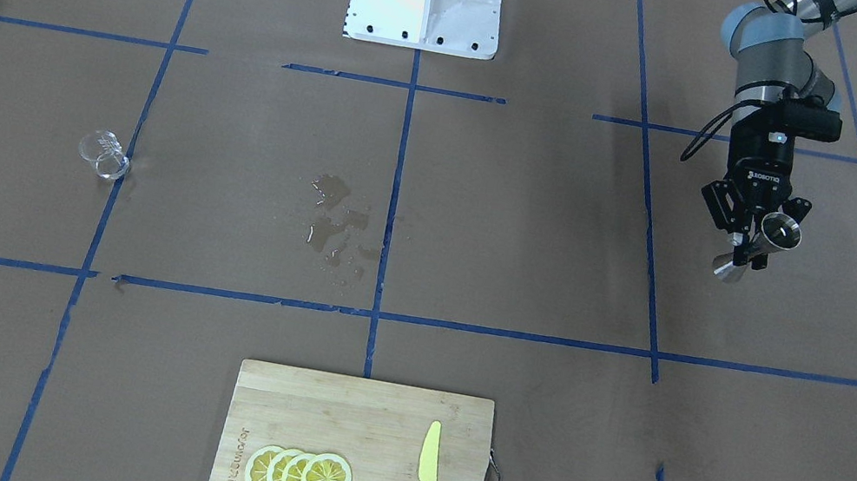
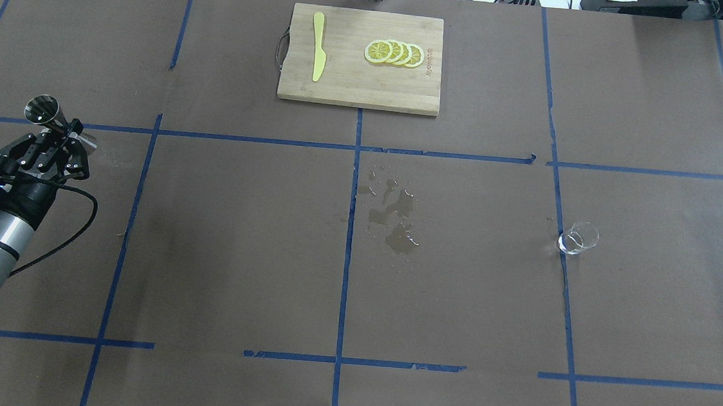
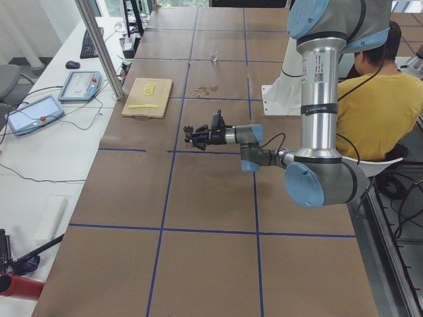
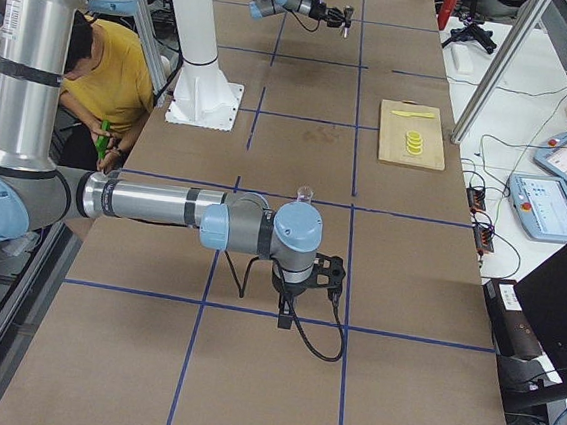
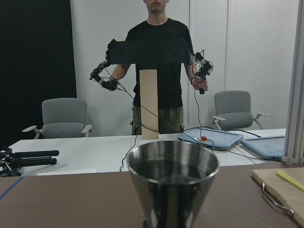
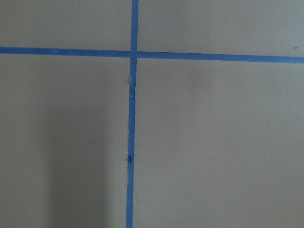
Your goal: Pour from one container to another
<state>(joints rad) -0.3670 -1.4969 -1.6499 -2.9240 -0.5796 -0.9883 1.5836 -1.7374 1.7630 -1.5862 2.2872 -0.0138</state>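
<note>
Steel jigger in left jaws, glass cup well apart

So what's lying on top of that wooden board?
Four overlapping lemon slices and a yellow knife lie on the wooden board. Each slice hides part of the next.

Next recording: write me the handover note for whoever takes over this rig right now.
Left gripper: shut on the jigger, held off the table at the robot's left.
Right gripper: points down over bare table; open or shut cannot be told.
Cup: on the table at the robot's right, nothing touching it.
Puddle: mid-table, between the two.
Done: jigger picked up.
Left: bring jigger and cup together and pour; they are far apart now.
</note>
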